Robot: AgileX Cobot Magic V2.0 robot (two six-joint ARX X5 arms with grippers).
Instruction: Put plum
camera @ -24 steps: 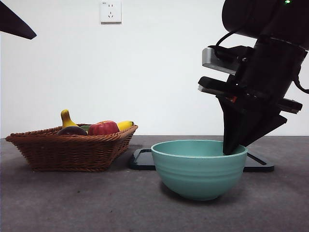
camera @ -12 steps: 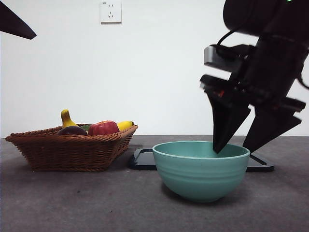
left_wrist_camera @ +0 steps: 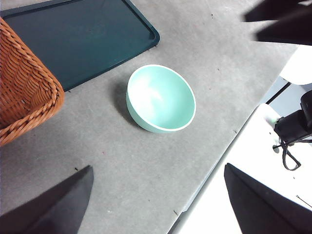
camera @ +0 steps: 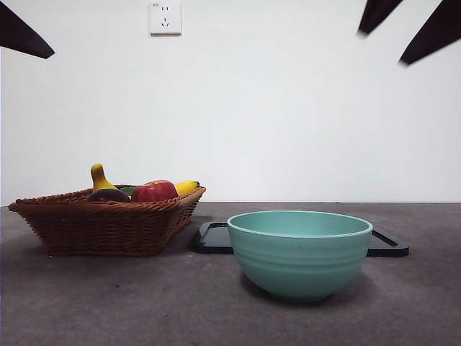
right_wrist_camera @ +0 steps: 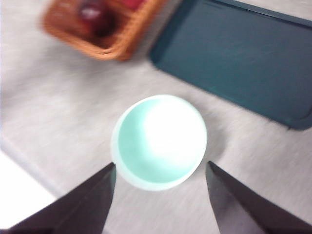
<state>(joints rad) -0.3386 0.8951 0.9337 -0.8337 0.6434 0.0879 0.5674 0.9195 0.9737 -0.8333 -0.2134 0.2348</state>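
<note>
The plum (camera: pixel 108 194) lies dark and rounded at the near side of the wicker basket (camera: pixel 101 223), and shows as a blurred dark spot (right_wrist_camera: pixel 92 12) in the right wrist view. My right gripper (camera: pixel 403 29) hangs open high above the teal bowl (camera: pixel 299 252), holding nothing. Seen from its wrist, the right gripper (right_wrist_camera: pixel 161 165) looks straight down into the bowl (right_wrist_camera: pixel 158 141), whose inside is bare. My left gripper (left_wrist_camera: pixel 158 168) is open and empty, high over the table near the bowl (left_wrist_camera: pixel 161 97), and shows only as a black tip (camera: pixel 21 36) in the front view.
A red apple (camera: pixel 153 191) and a yellow banana (camera: pixel 101 176) share the basket. A dark flat tray (camera: pixel 212 238) lies behind the bowl, beside the basket. The table's edge (left_wrist_camera: pixel 219 151) runs close to the bowl in the left wrist view.
My right gripper stood shut inside the bowl, then opened, and has now risen out of it to the top right. The bowl shifted slightly to the right.
</note>
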